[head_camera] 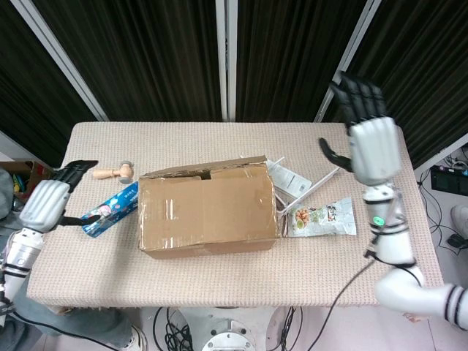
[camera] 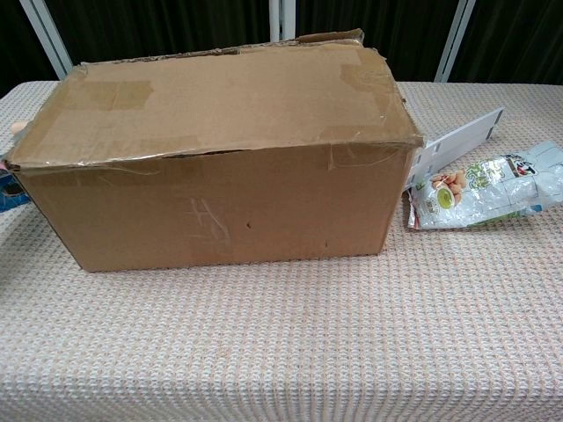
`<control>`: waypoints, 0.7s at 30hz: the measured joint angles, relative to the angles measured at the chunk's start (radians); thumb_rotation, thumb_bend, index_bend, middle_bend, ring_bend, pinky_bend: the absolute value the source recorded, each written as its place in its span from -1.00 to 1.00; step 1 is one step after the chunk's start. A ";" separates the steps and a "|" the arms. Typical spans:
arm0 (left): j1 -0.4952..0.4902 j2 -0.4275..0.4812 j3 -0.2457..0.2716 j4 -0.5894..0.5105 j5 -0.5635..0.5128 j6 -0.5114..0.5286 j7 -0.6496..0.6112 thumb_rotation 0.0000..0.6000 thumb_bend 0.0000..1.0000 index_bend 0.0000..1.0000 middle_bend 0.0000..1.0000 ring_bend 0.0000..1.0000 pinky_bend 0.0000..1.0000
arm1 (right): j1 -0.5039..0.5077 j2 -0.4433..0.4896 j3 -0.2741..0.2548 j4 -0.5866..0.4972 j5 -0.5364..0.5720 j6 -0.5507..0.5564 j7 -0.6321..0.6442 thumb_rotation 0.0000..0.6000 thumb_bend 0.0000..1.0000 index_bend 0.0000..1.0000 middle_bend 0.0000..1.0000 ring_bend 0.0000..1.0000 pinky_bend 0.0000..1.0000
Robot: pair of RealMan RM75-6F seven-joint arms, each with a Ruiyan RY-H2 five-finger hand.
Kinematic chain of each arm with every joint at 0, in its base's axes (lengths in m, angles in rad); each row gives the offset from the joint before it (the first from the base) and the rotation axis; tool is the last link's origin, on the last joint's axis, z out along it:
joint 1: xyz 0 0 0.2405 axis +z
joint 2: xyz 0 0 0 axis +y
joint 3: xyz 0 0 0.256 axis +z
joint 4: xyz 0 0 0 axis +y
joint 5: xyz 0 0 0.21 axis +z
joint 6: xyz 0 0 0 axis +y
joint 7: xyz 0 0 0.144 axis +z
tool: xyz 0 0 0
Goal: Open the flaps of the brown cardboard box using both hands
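Observation:
The brown cardboard box [head_camera: 208, 208] stands in the middle of the table, long side toward me. Its near top flap [camera: 220, 101] lies flat and closed. The far flap [head_camera: 212, 167] sits almost closed, its edge lifted slightly along the back, and shows as a raised lip [camera: 327, 39] in the chest view. My right hand [head_camera: 369, 139] hangs in the air to the right of the box, well clear of it, fingers spread and holding nothing. My left hand [head_camera: 47, 205] is at the table's left edge, fingers extended and empty, apart from the box. Neither hand shows in the chest view.
A blue packet [head_camera: 110, 208] and a wooden mallet-shaped toy lie left of the box. A snack bag [head_camera: 322, 218] [camera: 488, 185], white papers [head_camera: 287, 178] and a white strip [camera: 457, 136] lie to its right. Dark curtains stand behind the table.

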 measured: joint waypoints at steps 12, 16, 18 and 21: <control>-0.275 -0.173 -0.090 -0.001 -0.185 -0.320 -0.027 0.90 -1.00 -0.80 -0.46 -0.80 -0.58 | -0.425 0.197 -0.151 0.097 -0.199 0.396 0.456 1.00 -0.59 -1.00 -1.00 -1.00 -1.00; -0.313 -0.208 -0.094 0.004 -0.217 -0.361 -0.026 0.57 -1.00 -0.76 -0.35 -0.80 -0.58 | -0.459 0.192 -0.159 0.140 -0.215 0.427 0.502 1.00 -0.59 -1.00 -1.00 -1.00 -1.00; -0.318 -0.217 -0.093 0.005 -0.221 -0.358 -0.022 0.55 -1.00 -0.74 -0.33 -0.80 -0.59 | -0.464 0.187 -0.157 0.150 -0.217 0.433 0.510 1.00 -0.59 -1.00 -1.00 -1.00 -1.00; -0.321 -0.219 -0.090 0.007 -0.232 -0.358 -0.014 0.50 -1.00 -0.74 -0.33 -0.80 -0.59 | -0.465 0.176 -0.153 0.161 -0.221 0.429 0.513 1.00 -0.59 -1.00 -1.00 -1.00 -1.00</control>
